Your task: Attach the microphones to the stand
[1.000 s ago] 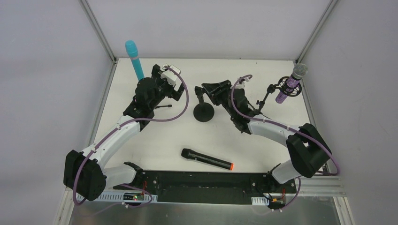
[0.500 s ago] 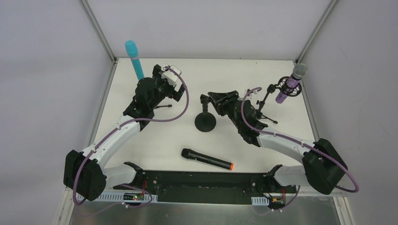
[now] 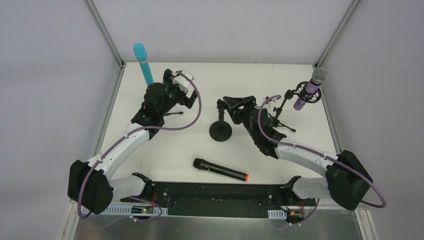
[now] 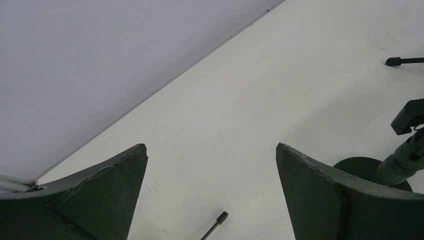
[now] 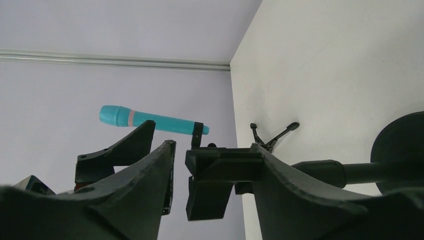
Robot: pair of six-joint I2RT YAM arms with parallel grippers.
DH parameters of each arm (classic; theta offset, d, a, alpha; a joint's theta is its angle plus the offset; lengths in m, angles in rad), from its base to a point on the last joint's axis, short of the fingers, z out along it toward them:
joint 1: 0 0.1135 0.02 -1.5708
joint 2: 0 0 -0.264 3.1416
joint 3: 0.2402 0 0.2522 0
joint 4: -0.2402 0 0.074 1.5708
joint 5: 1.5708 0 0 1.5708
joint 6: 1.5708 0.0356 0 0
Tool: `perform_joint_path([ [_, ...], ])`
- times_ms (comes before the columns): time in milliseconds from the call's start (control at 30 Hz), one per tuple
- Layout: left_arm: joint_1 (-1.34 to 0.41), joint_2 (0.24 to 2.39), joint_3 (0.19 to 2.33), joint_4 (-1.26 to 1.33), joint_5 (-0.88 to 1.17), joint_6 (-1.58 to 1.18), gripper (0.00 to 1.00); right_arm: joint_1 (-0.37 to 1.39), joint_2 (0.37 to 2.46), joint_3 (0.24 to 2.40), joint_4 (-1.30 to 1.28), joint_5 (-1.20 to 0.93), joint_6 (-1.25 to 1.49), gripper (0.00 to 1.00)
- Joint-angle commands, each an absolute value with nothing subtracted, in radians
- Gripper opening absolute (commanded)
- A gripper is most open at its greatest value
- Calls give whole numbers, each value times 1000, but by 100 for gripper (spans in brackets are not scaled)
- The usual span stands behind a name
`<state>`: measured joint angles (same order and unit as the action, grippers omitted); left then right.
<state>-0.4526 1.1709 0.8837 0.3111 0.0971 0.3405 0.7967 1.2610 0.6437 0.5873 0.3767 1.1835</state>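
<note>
Right gripper (image 5: 214, 145) loosely straddled the clip (image 5: 212, 172) of centre stand (image 3: 220, 131), gap one side; left gripper (image 4: 210, 146) gaped wide. Black microphone (image 3: 220, 169) lay nearer the bases.

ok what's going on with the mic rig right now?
The turquoise microphone and the purple microphone already sit in stands at the back. The black microphone lies loose on the table. The right tool brackets the clip of the middle stand, with a gap on one side. The left tool is wide open and empty.
</note>
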Motion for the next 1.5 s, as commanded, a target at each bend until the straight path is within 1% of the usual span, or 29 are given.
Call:
perform_joint_path([
  [0, -460, 1160, 882, 361, 116, 338, 100, 802, 1213, 639, 692, 389, 1162, 67],
  [33, -460, 1160, 881, 362, 117, 338, 100, 802, 1210, 635, 693, 386, 1159, 74],
  [100, -461, 1160, 881, 362, 120, 338, 100, 802, 1204, 631, 704, 375, 1140, 85],
  [200, -460, 1161, 881, 360, 120, 339, 100, 804, 1190, 628, 704, 357, 1118, 98],
  [233, -460, 1161, 881, 360, 120, 339, 100, 803, 1185, 627, 696, 355, 1117, 99],
  [467, -462, 1162, 883, 358, 129, 335, 100, 803, 1135, 616, 575, 354, 1116, 99],
  [667, -465, 1168, 884, 356, 116, 336, 100, 805, 1084, 627, 367, 361, 1081, 99],
  [867, -466, 1166, 887, 347, 113, 336, 100, 805, 992, 563, 259, 344, 1020, 99],
  [933, -467, 1165, 888, 346, 115, 335, 100, 805, 947, 533, 242, 313, 958, 99],
  [1100, -468, 1168, 889, 341, 119, 335, 100, 805, 868, 519, 102, 220, 800, 99],
  [1333, -473, 1170, 890, 336, 122, 340, 100, 814, 830, 550, -75, 74, 557, 100],
  [1467, -475, 1172, 890, 334, 125, 341, 100, 840, 829, 567, -155, 50, 467, 99],
])
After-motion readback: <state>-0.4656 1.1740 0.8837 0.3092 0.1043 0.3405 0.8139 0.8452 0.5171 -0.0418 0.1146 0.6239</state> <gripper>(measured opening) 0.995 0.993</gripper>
